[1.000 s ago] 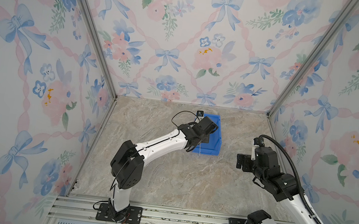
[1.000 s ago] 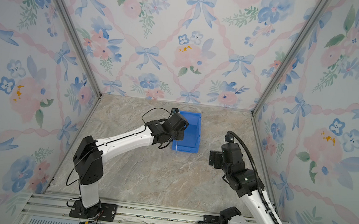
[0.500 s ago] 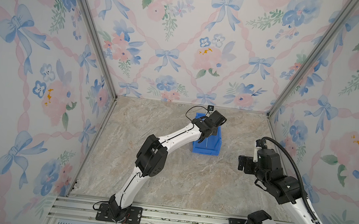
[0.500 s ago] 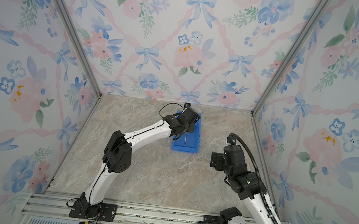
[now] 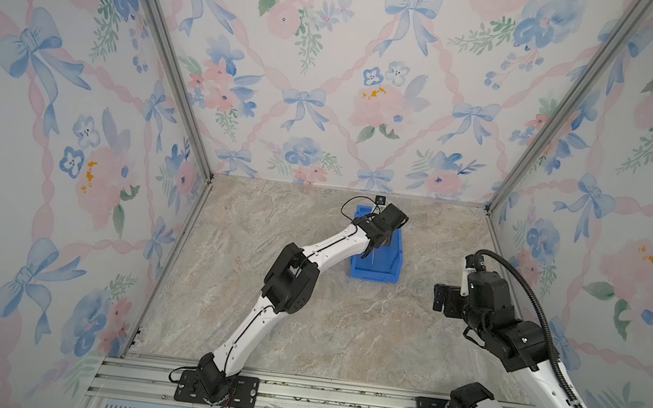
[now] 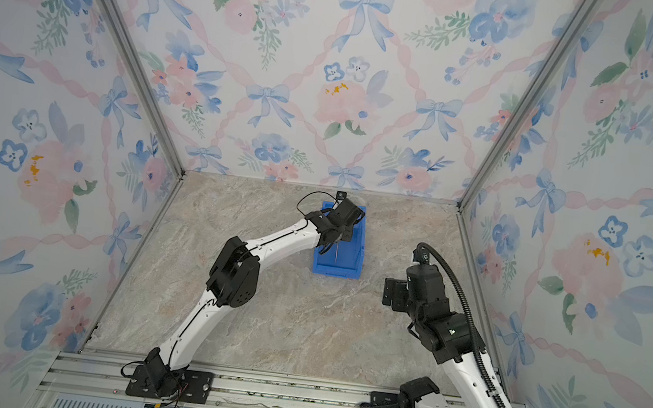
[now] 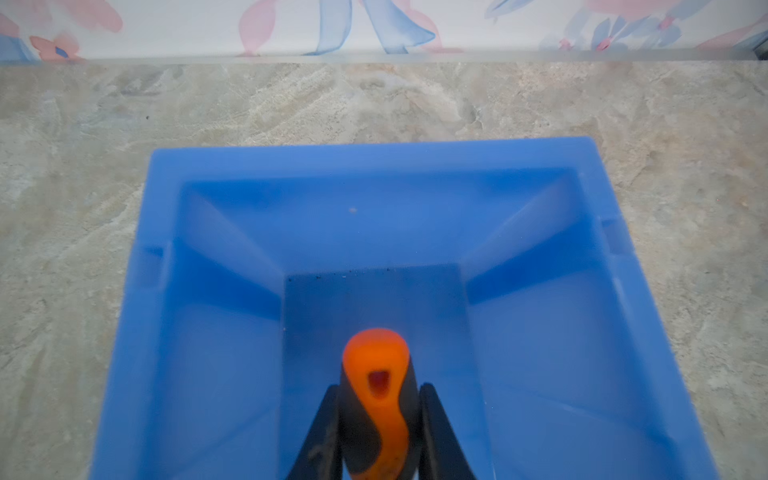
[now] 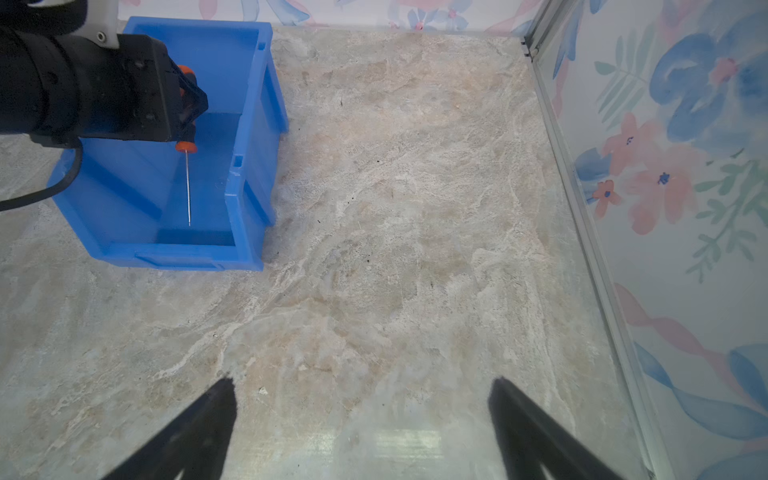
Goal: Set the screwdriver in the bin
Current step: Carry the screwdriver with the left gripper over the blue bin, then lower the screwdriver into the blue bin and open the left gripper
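Seen from above, in both top views, the left gripper (image 5: 375, 244) reaches across the marble tabletop (image 5: 303, 315) and hangs over the blue bin (image 5: 375, 276), which stands near the back wall. It carries the screwdriver (image 5: 373, 257) point down, the thin shaft a pale line inside the bin's walls. This looks chosen so the tool can be let go straight into the box rather than dragged over a rim.

From the left wrist camera, the orange-and-black handle (image 7: 376, 399) sits clamped between the two black fingers (image 7: 326, 424), the jaws drawn in narrow on it. Below lies the open bin (image 7: 374, 160), its floor bare and the handle about centred between the side walls. A drop from here looks safe.

From the right wrist camera, the screwdriver (image 8: 188, 183) hangs upright within the bin, clear of its walls. Whether the tip touches the floor cannot be told from this angle. The right gripper (image 8: 361, 386) waits over bare tabletop, well apart from the bin. Its fingers are spread wide and hold nothing, and it is likely parked there to keep out of the way. What remains, by the look of it, is the release.
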### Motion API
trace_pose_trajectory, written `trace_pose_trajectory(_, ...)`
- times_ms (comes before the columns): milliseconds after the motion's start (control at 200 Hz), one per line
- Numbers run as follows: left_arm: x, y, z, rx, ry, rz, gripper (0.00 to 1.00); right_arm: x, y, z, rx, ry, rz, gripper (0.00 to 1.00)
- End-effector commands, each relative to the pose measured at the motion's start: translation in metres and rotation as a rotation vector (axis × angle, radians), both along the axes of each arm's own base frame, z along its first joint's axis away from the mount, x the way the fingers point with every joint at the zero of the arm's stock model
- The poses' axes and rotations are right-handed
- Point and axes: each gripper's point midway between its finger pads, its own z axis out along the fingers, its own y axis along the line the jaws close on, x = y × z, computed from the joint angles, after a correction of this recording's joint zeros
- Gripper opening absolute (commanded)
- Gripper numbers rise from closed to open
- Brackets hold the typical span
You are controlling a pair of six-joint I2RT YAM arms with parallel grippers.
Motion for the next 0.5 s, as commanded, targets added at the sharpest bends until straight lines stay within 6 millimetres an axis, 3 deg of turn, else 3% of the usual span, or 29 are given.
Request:
trace_pose_trajectory(0, 0.001, -0.001, -0.007, 0.023, 0.005, -0.01, 0.0, -0.002, -0.006, -0.007, -0.013, 0.016, -0.02, 0.97)
trace_pose_trajectory(495, -0.004, -0.007, -0.049, 0.061, 0.052, -0.023, 0.01, 0.0, -0.004, -0.009, -0.01, 0.01, -0.013, 0.97)
